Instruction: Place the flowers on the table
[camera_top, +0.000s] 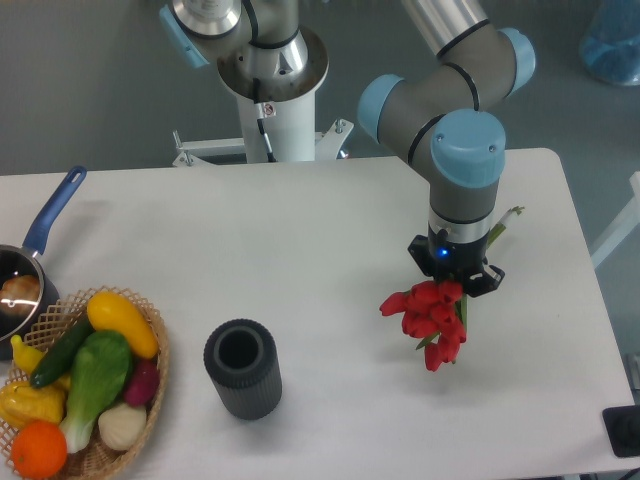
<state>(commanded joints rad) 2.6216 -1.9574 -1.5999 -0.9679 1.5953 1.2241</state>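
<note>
A bunch of red flowers (430, 318) with green stems is at my gripper, on the right side of the view of the white table (300, 250). The stem ends stick out toward the far right near the table's edge. My gripper (455, 275) hangs straight down over the stems just behind the red blooms. Its fingers are hidden by the wrist, so I cannot tell whether they are shut on the stems. Nor can I tell whether the blooms touch the table top or are above it.
A dark grey ribbed cylinder vase (243, 368) stands upright at the front middle. A wicker basket (150, 400) of toy vegetables sits at the front left. A blue-handled pot (25, 285) is at the left edge. The robot base (272, 90) stands at the back.
</note>
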